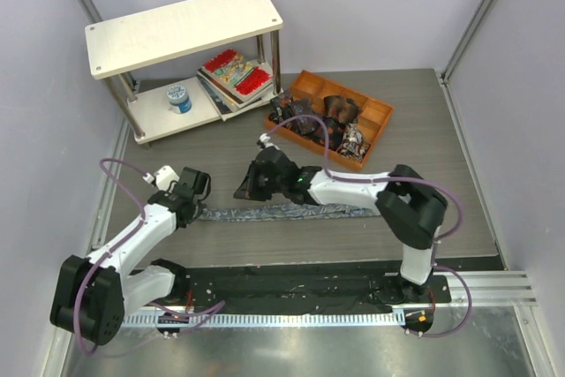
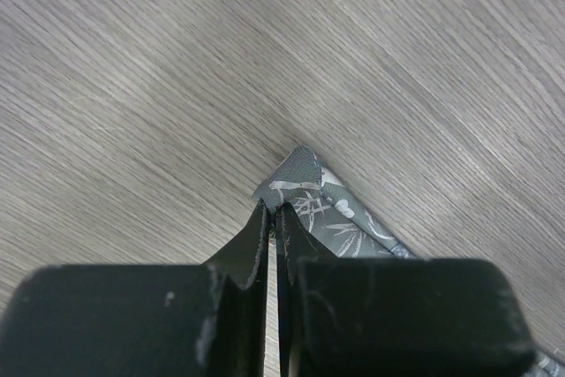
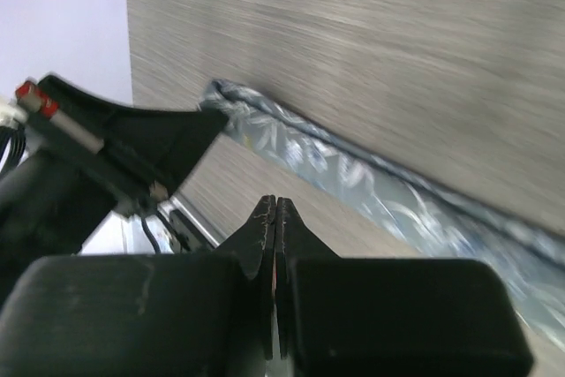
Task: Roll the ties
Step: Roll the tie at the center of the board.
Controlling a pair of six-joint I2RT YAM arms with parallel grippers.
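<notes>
Nearest, the left arm reaches low from its base, its left gripper (image 2: 274, 218) pressed shut at the end of the grey-blue tie (image 1: 291, 212), probably to start the roll there; whether cloth is caught I cannot tell. The tie lies flat across mid-table. Beyond, the right arm folds leftward, right gripper (image 3: 275, 211) shut and empty near the tie. Farthest, a tray (image 1: 311, 84) holds dark rolls (image 1: 340, 110).

Pale lilac walls (image 1: 353, 6) surround a grey wood-grain table (image 1: 424, 139) and white shelf (image 1: 181, 28).
</notes>
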